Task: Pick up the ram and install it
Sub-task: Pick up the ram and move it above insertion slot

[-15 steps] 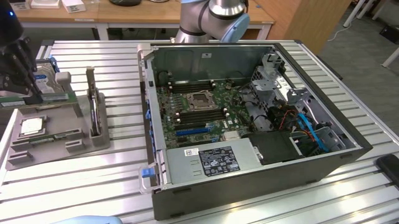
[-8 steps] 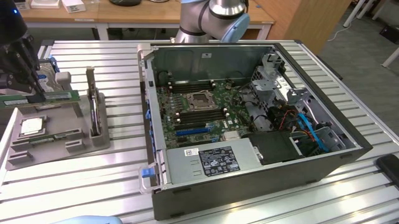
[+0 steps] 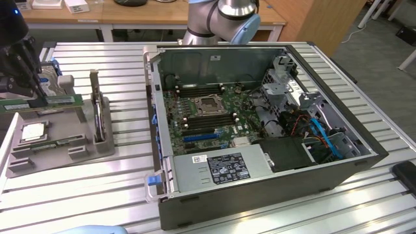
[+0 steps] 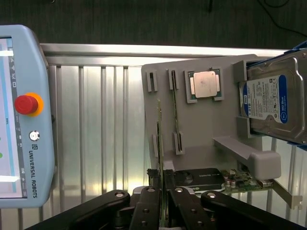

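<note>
The ram (image 3: 62, 100) is a thin green stick, held level and on edge just over the grey holder (image 3: 65, 146) at the exterior view's left. My black gripper (image 3: 34, 99) comes down on it from above and is shut on it near its middle. In the wrist view the ram (image 4: 159, 129) shows edge-on as a narrow green line running out from between my fingers (image 4: 149, 201), with my gripper (image 4: 162, 189) closed on it above the holder (image 4: 201, 139). The open computer case (image 3: 364, 146) lies to the exterior view's right, its motherboard (image 3: 201, 109) and dark memory slots (image 3: 195, 89) exposed.
In the holder stand a dark card with a metal bracket (image 3: 97, 117), a processor chip (image 3: 32, 131), a second green stick (image 4: 175, 110) and a blue-labelled hard drive (image 4: 271, 98). A teach pendant (image 4: 24, 115) lies beside the holder. The robot's base (image 3: 221, 19) stands behind the case.
</note>
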Motion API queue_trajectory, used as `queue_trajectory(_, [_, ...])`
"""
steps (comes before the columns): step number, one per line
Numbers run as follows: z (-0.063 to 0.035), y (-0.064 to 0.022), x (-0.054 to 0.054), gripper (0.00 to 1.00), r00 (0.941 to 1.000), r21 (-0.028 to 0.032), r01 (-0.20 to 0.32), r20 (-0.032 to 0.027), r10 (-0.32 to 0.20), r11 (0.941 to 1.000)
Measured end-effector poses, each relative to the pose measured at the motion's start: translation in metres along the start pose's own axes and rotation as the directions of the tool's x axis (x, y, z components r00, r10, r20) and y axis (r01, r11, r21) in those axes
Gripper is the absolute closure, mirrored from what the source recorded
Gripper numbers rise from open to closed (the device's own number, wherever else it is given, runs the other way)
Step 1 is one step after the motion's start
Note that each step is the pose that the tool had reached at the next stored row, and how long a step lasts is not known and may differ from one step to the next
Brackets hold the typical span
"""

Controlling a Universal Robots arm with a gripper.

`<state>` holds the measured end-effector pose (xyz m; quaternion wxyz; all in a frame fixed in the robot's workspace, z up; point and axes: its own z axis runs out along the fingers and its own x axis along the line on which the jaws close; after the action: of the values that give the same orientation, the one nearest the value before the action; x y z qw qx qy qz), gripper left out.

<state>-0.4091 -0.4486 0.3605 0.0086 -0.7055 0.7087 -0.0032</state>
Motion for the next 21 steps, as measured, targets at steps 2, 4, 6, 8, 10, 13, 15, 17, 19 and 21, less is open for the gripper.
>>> queue_trajectory(2, [-0.0015,-0.0001,0.0,0.86,1.0,0.0,0.0,0.0,0.0,1.0])
queue_trajectory(4, [-0.004,-0.0002,0.0,0.86,1.0,0.0001,0.0,0.0002,0.0,1.0])
queue_trajectory(6, [-0.0068,-0.0003,0.0,0.86,1.0,0.001,0.0,0.0008,0.0,1.0])
queue_trajectory(8, [-0.0097,-0.0003,0.0,0.86,1.0,0.0026,0.0,0.0019,0.0,1.0])
queue_trajectory(10, [-0.012,-0.0004,0.0,0.86,1.0,0.0054,0.001,0.0051,-0.001,1.0])
queue_trajectory(13, [-0.0124,-0.0004,0.0,0.86,1.0,0.0055,0.0,0.0065,-0.001,1.0])
queue_trajectory(15, [-0.0125,-0.0004,0.0,0.86,1.0,0.0055,0.0,0.0065,-0.001,1.0])
queue_trajectory(17, [-0.0127,-0.0012,0.0,0.86,1.0,0.005,0.001,0.0063,-0.001,1.0])
queue_trajectory(19, [-0.0125,-0.0037,0.0,0.86,1.0,0.0054,0.001,0.0067,-0.001,1.0])
queue_trajectory(21, [-0.0124,-0.0076,0.0,0.86,1.0,0.0054,0.001,0.0073,-0.001,1.0])
